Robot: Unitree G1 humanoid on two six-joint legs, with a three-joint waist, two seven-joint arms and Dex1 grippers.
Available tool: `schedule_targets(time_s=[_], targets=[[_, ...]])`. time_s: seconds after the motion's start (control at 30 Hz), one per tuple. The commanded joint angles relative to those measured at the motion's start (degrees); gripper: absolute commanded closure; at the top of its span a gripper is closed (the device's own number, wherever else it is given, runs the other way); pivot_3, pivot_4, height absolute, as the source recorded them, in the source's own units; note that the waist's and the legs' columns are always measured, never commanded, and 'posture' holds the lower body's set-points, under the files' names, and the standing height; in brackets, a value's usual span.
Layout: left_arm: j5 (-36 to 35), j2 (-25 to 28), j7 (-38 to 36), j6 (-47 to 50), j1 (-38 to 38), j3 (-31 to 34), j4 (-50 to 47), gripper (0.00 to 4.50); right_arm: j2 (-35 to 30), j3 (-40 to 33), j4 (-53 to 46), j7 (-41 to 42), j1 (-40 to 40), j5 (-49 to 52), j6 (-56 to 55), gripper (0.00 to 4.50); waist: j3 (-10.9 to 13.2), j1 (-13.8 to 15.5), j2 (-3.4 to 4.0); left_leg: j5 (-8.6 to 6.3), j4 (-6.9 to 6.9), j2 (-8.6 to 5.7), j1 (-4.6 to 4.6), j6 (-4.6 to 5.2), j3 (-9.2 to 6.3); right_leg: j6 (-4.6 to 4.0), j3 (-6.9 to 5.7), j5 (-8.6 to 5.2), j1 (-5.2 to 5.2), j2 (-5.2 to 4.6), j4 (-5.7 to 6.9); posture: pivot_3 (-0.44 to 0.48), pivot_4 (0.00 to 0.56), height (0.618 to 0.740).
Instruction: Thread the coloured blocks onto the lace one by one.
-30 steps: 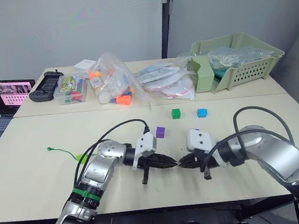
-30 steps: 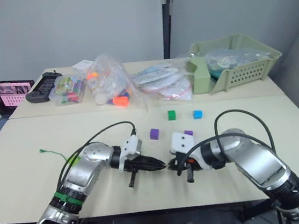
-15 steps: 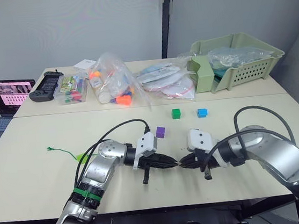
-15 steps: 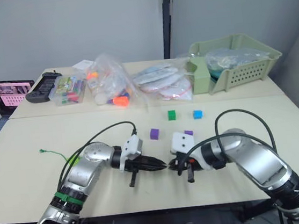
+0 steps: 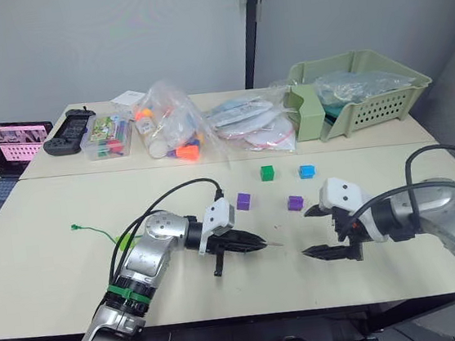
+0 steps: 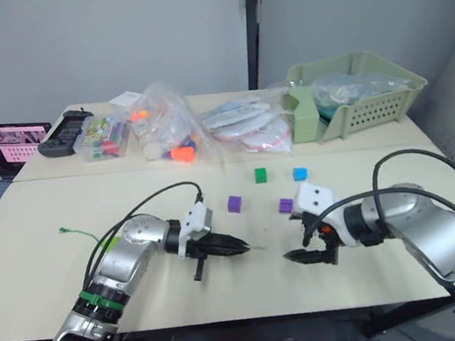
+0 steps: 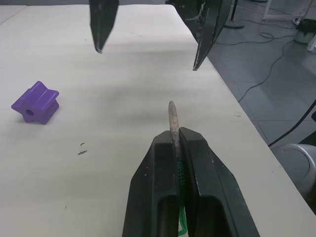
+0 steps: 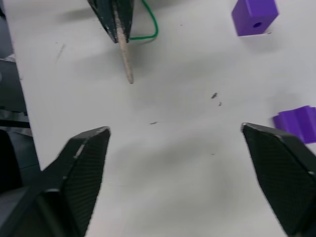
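Note:
My left gripper [image 5: 255, 245] is shut on the lace, whose stiff greyish tip [image 7: 172, 116] sticks out past its fingers just above the table. The green cord trails back to a knotted end [image 5: 76, 227] at the left. My right gripper [image 5: 310, 233] stands open a short way right of the tip, with nothing between its fingers [image 8: 81, 168]. Two purple blocks [image 5: 244, 201] [image 5: 295, 203] lie just beyond the grippers. Farther back lie a dark green block [image 5: 267, 172] and a blue block [image 5: 306, 171]. A lime green block [image 6: 108, 243] sits beside my left forearm.
On the rear table stand a black controller [image 5: 65, 133], a clear box [image 5: 108, 135], bags of toys [image 5: 175, 127] and a green basket [image 5: 358, 90], with a laptop off the table's left edge. Black cables [image 5: 173, 197] loop above both forearms.
My right gripper has opened and drawn back to the right, away from the left gripper. The left gripper still holds the lace tip in the same place.

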Motion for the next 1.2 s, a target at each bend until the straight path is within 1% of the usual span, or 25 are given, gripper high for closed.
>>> schedule_targets(time_s=[0.03, 0.2, 0.33, 0.47, 0.53, 0.6, 0.73, 0.87, 0.93, 1.03, 1.2], targets=[[0.0, 1.0, 1.1, -0.4, 0.2, 1.5, -1.2, 4.50, 0.5, 0.6, 5.8, -2.0, -2.0, -4.9, -7.1, 0.02, 0.0, 0.0, 0.00, 0.00, 0.00, 0.00, 0.00, 0.00, 0.00, 0.00, 0.00, 0.00, 0.00, 0.00, 0.00, 0.000, 0.150, 0.734], [0.1, 1.8, 2.2, -0.4, 0.9, 1.5, -1.8, 4.50, 3.0, 4.4, 15.9, -1.8, -6.5, -10.7, -15.2, 0.02, 0.0, -0.1, 0.01, 0.00, -0.01, 0.00, 0.00, 0.00, 0.04, 0.00, 0.03, 0.00, -0.03, 0.00, -0.01, 0.000, 0.150, 0.734], [0.1, 2.2, 3.0, -0.2, 1.6, 1.4, -2.6, 4.50, 3.1, 6.1, 23.3, -0.1, -10.6, -14.4, -19.6, 0.02, 0.0, 0.0, 0.01, 0.00, -0.01, -0.02, -0.02, 0.00, 0.05, 0.00, 0.04, 0.00, -0.03, -0.02, -0.01, 0.000, 0.150, 0.734], [0.1, 2.2, 4.0, -0.1, 2.4, 1.5, -3.5, 4.50, 2.4, 8.8, 33.8, 1.2, -17.5, -20.7, -25.9, 0.02, 0.0, 0.0, 0.01, 0.00, -0.01, -0.01, 0.00, 0.00, 0.08, 0.00, 0.05, 0.01, -0.04, -0.02, -0.02, 0.000, 0.150, 0.734], [0.0, 2.2, 4.3, 0.0, 2.5, 1.4, -3.7, 4.50, 3.1, 10.2, 38.2, 1.8, -20.1, -23.3, -29.2, 0.02, 0.0, 0.0, 0.02, 0.00, -0.03, -0.01, 0.00, 0.00, 0.09, -0.01, 0.04, 0.00, -0.04, -0.02, -0.01, 0.000, 0.150, 0.734], [0.0, 2.0, 4.9, 0.1, 2.8, 1.3, -4.1, 4.50, 4.8, 12.6, 45.3, 1.6, -24.2, -27.1, -34.6, 0.02, 0.0, -0.1, 0.02, 0.00, -0.05, 0.00, 0.02, 0.00, 0.09, -0.01, 0.04, 0.01, -0.04, -0.02, -0.02, 0.000, 0.150, 0.734], [0.1, 1.5, 6.5, 0.4, 3.3, 1.3, -5.1, 4.50, 9.7, 17.9, 63.4, -1.9, -34.1, -36.2, -46.6, 0.02, 0.0, -0.6, 0.02, 0.00, -0.08, 0.00, 0.07, 0.00, 0.16, -0.02, 0.10, 0.01, -0.06, -0.01, 0.00, 0.000, 0.150, 0.734], [0.1, 1.5, 8.0, 1.1, 4.4, 1.4, -6.8, 4.50, 14.7, 21.7, 79.9, -7.1, -41.6, -43.1, -56.6, 0.02, 0.0, -0.8, 0.03, 0.00, -0.16, -0.01, 0.06, 0.00, 0.15, -0.05, 0.10, 0.03, -0.09, -0.05, 0.01, 0.000, 0.150, 0.734], [0.2, 1.6, 8.7, 1.4, 5.0, 1.4, -7.7, 4.50, 17.1, 22.7, 86.6, -9.9, -44.6, -45.4, -59.9, 0.02, 0.0, -0.8, 0.04, 0.00, -0.19, -0.03, 0.06, 0.00, 0.12, -0.06, 0.09, 0.05, -0.10, -0.08, 0.04, 0.000, 0.150, 0.734], [0.2, 1.6, 9.7, 1.6, 5.5, 1.4, -8.5, 4.50, 19.7, 23.9, 93.8, -13.2, -47.4, -48.3, -63.6, 0.02, 0.0, -0.9, 0.05, 0.00, -0.20, -0.05, 0.06, -0.01, 0.11, -0.07, 0.08, 0.08, -0.11, -0.11, 0.07, 0.000, 0.150, 0.734], [0.2, 1.7, 10.8, 1.8, 5.9, 1.4, -9.1, 4.50, 22.9, 24.8, 99.6, -15.9, -49.0, -51.2, -66.7, 0.02, 0.0, -1.2, 0.06, 0.00, -0.21, -0.06, 0.07, -0.01, 0.08, -0.08, 0.06, 0.10, -0.10, -0.12, 0.09, 0.000, 0.150, 0.734]])
